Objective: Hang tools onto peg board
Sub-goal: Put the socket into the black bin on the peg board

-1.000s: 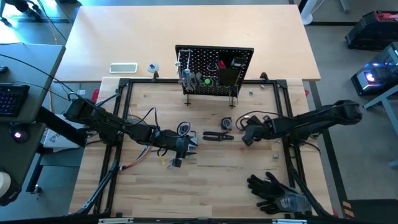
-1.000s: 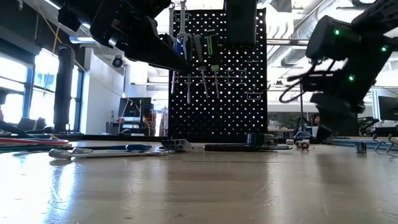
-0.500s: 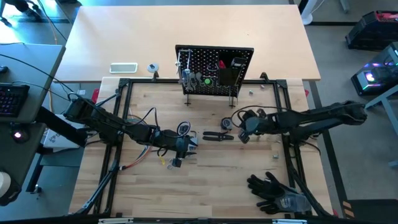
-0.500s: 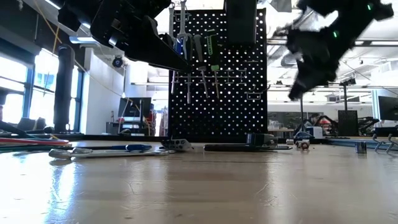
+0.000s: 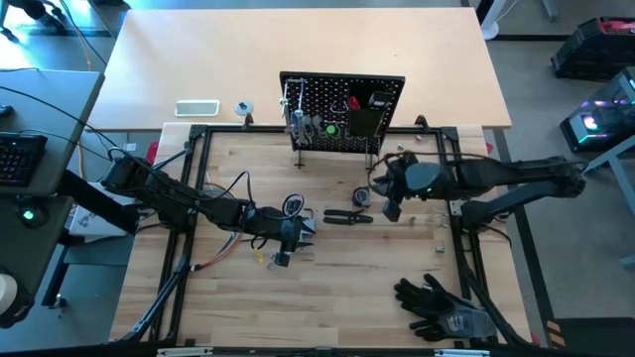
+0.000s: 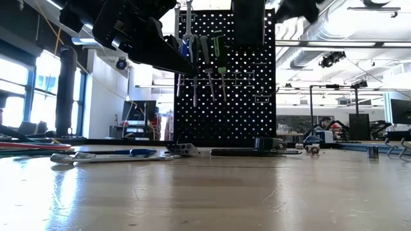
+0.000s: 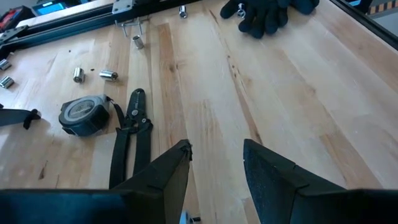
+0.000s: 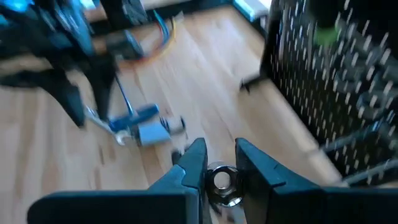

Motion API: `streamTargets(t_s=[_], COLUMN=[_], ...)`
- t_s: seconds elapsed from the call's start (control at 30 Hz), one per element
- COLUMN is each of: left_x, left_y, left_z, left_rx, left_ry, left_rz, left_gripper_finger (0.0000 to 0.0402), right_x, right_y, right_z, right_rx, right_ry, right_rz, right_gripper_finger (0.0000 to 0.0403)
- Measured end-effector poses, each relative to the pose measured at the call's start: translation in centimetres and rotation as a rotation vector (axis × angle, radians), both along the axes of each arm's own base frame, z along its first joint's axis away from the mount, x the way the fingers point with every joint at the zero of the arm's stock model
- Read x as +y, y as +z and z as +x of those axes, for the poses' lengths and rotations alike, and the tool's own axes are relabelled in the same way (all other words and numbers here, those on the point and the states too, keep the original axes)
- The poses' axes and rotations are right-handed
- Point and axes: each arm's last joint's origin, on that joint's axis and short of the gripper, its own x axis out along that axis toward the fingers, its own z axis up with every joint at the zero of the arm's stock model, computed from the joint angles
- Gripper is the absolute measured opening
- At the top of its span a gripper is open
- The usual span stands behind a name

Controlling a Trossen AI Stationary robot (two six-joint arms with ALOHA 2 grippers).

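Note:
The black peg board (image 5: 342, 114) stands upright at the table's far middle, with several tools hung on its front (image 6: 205, 58). My right gripper (image 5: 389, 201) hovers to the right of and in front of it, shut on a small silver tool (image 8: 221, 180). My left gripper (image 5: 288, 235) stays low over the table's middle, open with nothing between its fingers (image 7: 214, 168). Black pliers (image 5: 347, 216) and a blue-handled tool (image 8: 134, 118) lie flat on the wood. My right gripper pinches the silver tool's ring-shaped end (image 8: 221, 178) between its two fingers. The fingers slant downward from the table's right side. The tool is lifted clear of the table. The rest of it is hidden behind the fingers.
A grey tape measure (image 5: 361, 196) lies beside the pliers. Black gloves (image 5: 437, 302) rest at the near right. A bundle of coloured wires (image 5: 223, 253) lies beside the left arm. Small sockets (image 7: 93, 74) are scattered on the wood. A black frame (image 5: 198, 134) borders the work area.
My right gripper has risen well above the table and drawn toward the far edge and the peg board, rolling as it went. It stays shut on the silver tool, which is now carried clear of the wood.

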Motion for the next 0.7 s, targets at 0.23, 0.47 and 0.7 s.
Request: streamTargets(t_s=[0.23, 0.47, 0.7], left_x=[0.0, 0.0, 0.0], left_y=[0.0, 0.0, 0.0], left_z=[0.0, 0.0, 0.0], left_rx=[0.0, 0.0, -0.001], left_ry=[0.0, 0.0, 0.004], left_rz=[0.0, 0.0, -0.007], left_gripper_finger=[0.0142, 0.0142, 0.0142], right_x=[-0.1, -0.6, -1.3], right_y=[5.3, 10.3, 14.8], right_z=[-0.4, -0.5, 0.7], right_rx=[-0.137, -0.252, -0.313], right_ry=[0.063, 0.1, 0.116], right_rz=[-0.107, -0.235, -0.367], right_gripper_finger=[0.005, 0.005, 0.005])
